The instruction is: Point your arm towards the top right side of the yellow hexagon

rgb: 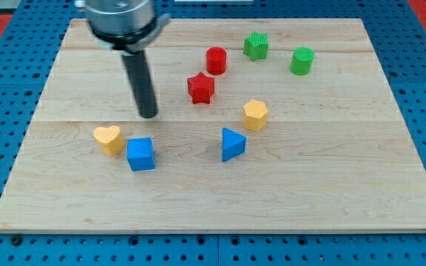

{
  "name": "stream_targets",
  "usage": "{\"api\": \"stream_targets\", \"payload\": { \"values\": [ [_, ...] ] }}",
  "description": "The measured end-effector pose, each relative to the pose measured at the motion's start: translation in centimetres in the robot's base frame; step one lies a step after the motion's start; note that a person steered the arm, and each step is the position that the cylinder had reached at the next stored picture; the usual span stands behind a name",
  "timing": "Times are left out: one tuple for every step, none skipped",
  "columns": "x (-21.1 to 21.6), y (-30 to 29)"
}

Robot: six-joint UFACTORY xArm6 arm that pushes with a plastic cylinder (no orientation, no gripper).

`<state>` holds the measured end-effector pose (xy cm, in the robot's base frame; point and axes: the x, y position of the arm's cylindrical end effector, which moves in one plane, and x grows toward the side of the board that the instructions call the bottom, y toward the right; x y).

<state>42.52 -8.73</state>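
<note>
The yellow hexagon (255, 114) sits on the wooden board (220, 192), a little right of centre. My tip (148, 115) rests on the board well to the hexagon's left, at about the same height in the view. The rod rises from the tip toward the view's top left. The tip stands just above the blue cube (140, 154) and up-right of the yellow heart (109, 139), touching neither. The red star (200, 88) lies between the tip and the hexagon, slightly higher in the view.
A blue triangle (232, 143) lies just below-left of the hexagon. A red cylinder (216, 60), a green star-like block (256, 46) and a green cylinder (302, 60) sit toward the view's top right. Blue pegboard surrounds the board.
</note>
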Motion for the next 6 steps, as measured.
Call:
{"api": "stream_targets", "payload": {
  "values": [
    [0.0,1.9],
    [-1.4,7.6],
    [-3.9,15.8],
    [-2.2,22.5],
    [-0.4,20.5],
    [-0.4,17.4]
  ]
}}
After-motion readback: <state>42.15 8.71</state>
